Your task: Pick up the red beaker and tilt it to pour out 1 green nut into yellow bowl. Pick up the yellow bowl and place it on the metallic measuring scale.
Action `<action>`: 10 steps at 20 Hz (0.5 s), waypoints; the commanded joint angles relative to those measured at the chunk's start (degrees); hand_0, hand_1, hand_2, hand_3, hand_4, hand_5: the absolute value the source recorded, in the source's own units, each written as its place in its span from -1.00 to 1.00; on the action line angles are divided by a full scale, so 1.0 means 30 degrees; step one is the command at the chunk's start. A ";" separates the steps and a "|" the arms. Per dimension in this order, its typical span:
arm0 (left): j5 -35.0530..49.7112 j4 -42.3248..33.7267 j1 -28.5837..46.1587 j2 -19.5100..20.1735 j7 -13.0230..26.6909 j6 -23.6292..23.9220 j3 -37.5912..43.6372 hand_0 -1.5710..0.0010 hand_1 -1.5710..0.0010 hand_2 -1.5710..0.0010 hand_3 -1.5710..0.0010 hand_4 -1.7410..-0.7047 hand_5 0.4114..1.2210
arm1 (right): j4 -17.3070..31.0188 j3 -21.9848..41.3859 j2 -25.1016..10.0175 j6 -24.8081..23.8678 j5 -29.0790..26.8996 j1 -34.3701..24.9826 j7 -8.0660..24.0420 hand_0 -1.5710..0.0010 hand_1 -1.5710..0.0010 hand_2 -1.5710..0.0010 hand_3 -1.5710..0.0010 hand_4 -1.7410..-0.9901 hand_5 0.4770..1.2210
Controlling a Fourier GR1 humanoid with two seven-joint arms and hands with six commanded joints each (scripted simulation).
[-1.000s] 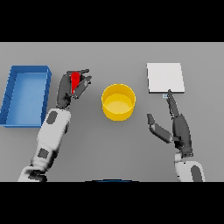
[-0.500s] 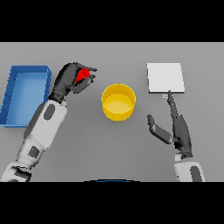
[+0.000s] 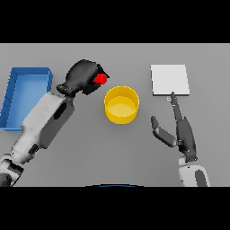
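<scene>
Head view: left hand [image 3: 83, 77] is raised over the left-centre of the grey table [image 3: 90, 152], fingers curled round the red beaker [image 3: 101, 78]; only a small red part of the beaker shows past the dark fingers, on the side facing the bowl. Beaker sits just beside the yellow bowl [image 3: 121, 104], up and to its left, not touching its rim as far as can be seen.

Yellow bowl stands upright near the table's centre: round, smooth, plain rim, interior a slightly paler yellow (no contents can be made out). Open grey surface lies all round it, widest toward the near edge.

Metallic measuring scale [image 3: 170, 80] is a flat, pale, square plate toward the far right of the table, well apart from the bowl, with a bare strip between them.

Right hand [image 3: 182, 130] rests low on the right side, fingers straight and relaxed, thumb spread toward the bowl, holding nothing; one fingertip reaches the scale's near edge.

Blue tray [image 3: 10, 92], rectangular with raised walls, lies along the left edge, near the left forearm.
</scene>
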 commanded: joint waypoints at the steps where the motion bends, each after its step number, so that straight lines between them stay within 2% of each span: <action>1: -0.0674 0.0269 -0.0548 0.0278 0.0255 -0.0492 -0.0553 -1.00 -1.00 -1.00 -1.00 -1.00 0.91 | 0.0005 -0.0065 -0.0123 0.0126 -0.0116 0.0084 -0.0089 1.00 1.00 1.00 1.00 0.83 -0.43; 3: -0.1910 0.0788 -0.1726 0.0399 0.0130 -0.1441 -0.1899 -1.00 -1.00 -1.00 -1.00 -1.00 0.94 | -0.0005 0.0033 -0.0040 0.0097 -0.0028 0.0173 -0.0144 1.00 1.00 1.00 1.00 0.79 -0.43; 7: -0.3878 0.2052 -0.3725 0.0540 0.0061 -0.3610 -0.4225 -1.00 -1.00 -1.00 -1.00 -0.69 0.98 | 0.0074 -0.0003 0.0140 0.0304 -0.0436 0.0082 -0.0093 1.00 1.00 1.00 1.00 0.81 -0.45; 8: -0.4261 0.2418 -0.4183 0.0428 0.0201 -0.4092 -0.4753 -1.00 -1.00 -1.00 -1.00 -0.75 0.98 | 0.0019 0.0146 0.0395 0.0255 -0.0378 -0.0046 0.0416 1.00 1.00 1.00 1.00 0.81 -0.47; 10: -0.4833 0.3149 -0.5007 0.0343 -0.0229 -0.4508 -0.5633 -1.00 -1.00 -1.00 -1.00 -0.84 0.99 | 0.0003 -0.0037 0.0147 0.0244 -0.0423 0.0133 0.0061 1.00 1.00 1.00 1.00 0.82 -0.48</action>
